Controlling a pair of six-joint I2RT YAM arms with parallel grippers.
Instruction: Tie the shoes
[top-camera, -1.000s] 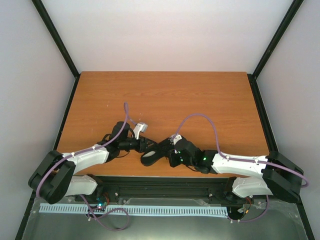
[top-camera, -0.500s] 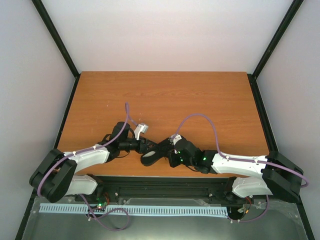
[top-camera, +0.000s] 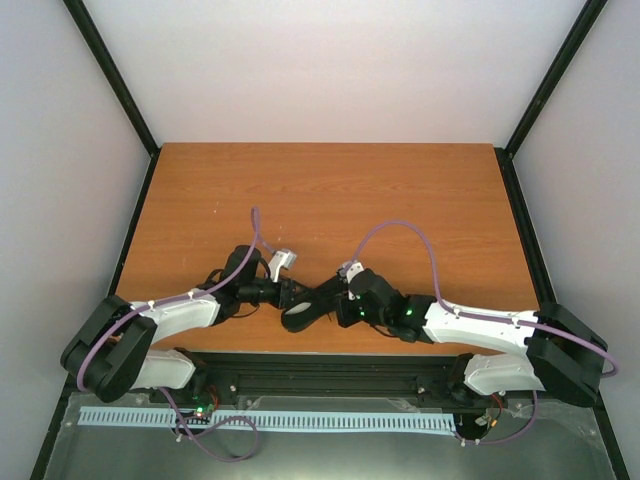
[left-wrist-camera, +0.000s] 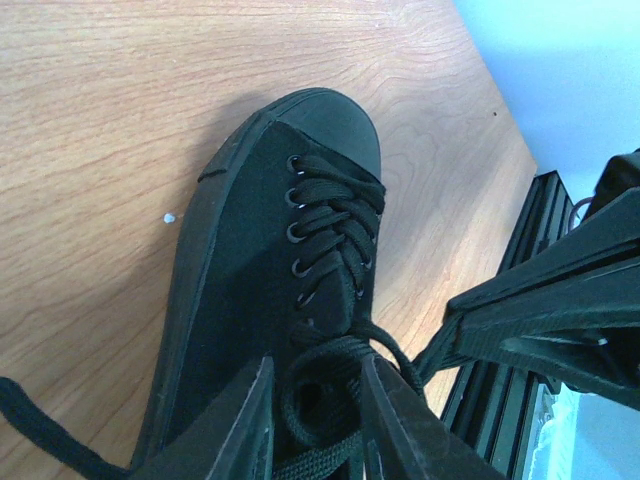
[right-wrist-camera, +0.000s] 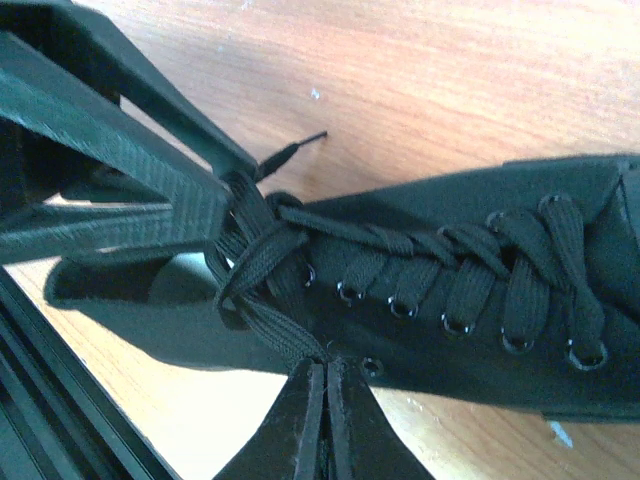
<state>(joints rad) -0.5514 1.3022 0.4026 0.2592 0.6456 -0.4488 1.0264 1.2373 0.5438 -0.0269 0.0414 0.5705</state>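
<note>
- Top external view: right gripper has stayed nearly still over the sneaker, which sits at the table's near edge.
- Right jaws are pressed together, pinching a lace; tightening is likely under way.
- Left gripper jaws are spread, straddling the loop.

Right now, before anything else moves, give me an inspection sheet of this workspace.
Surface: wood-grain table, no damage seen.
Job's things: black sneaker upright near the table's near edge, between the two arms; laces threaded through the eyelets, with a loose loop bunched at the tongue and one end trailing on the wood.
Clutter: tiny white specks beside the shoe.
Grippers: left gripper has a finger on either side of the lace loop, grip unclear; right gripper is shut on a strand of the laces.
Cables: a purple cable arches over each arm, clear of the shoe.
Surroundings: pale walls, black frame posts, white slotted strip by the bases.
</note>
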